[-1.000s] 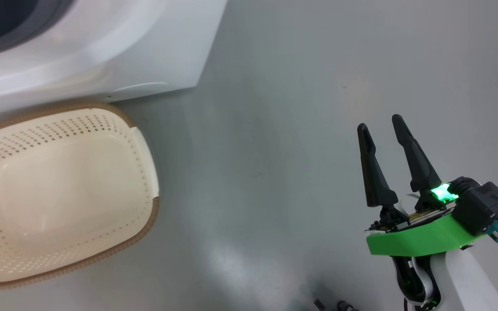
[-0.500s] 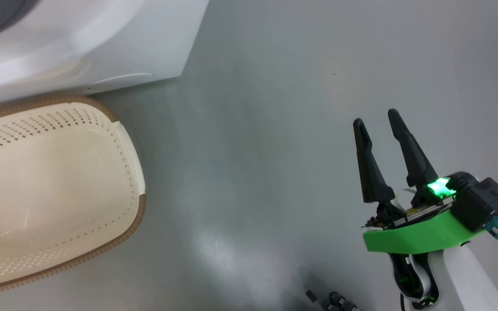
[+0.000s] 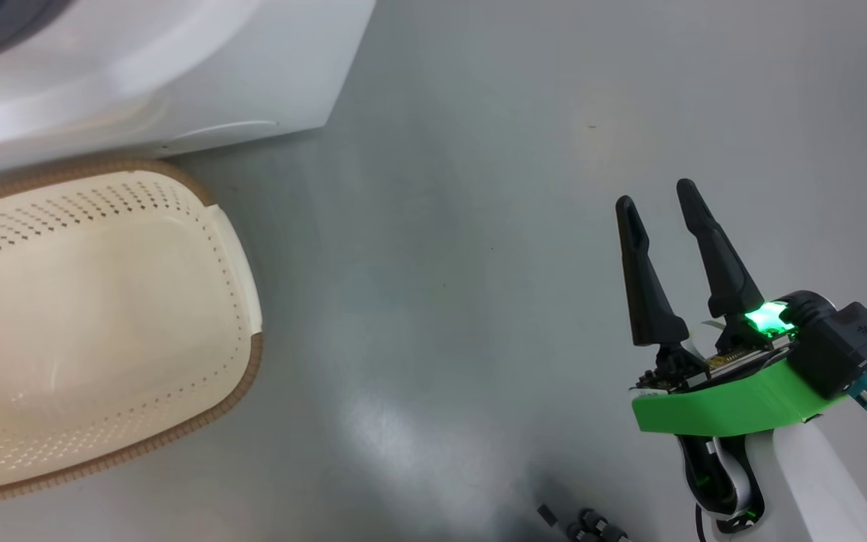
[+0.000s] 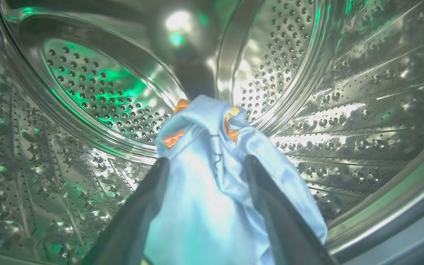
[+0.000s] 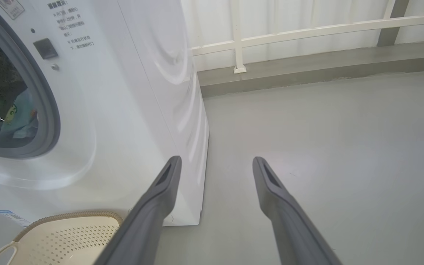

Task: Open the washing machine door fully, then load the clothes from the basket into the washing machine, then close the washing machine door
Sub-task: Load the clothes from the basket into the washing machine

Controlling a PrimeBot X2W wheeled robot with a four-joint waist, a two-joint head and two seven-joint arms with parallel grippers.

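Mostly white, the washing machine [image 5: 131, 92] stands upright. Just before its front lies the basket [image 3: 241, 256], long side along that front (mouth upward). Inside its drum [image 4: 87, 92], light blue clothes [image 4: 204, 191] stretch lengthwise between the left gripper's [image 4: 206, 158] spread fingers [image 4: 142, 206]; the right gripper [image 3: 655, 193], beside the machine, is spread too.

Right tool [image 3: 655, 193] has dark fingers [image 3: 719, 263], green bracket [image 3: 719, 403].

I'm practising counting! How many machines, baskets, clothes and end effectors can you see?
Washing machine: 1
Basket: 1
Blue garment: 1
End effectors: 2, left end effector and right end effector
Total: 5
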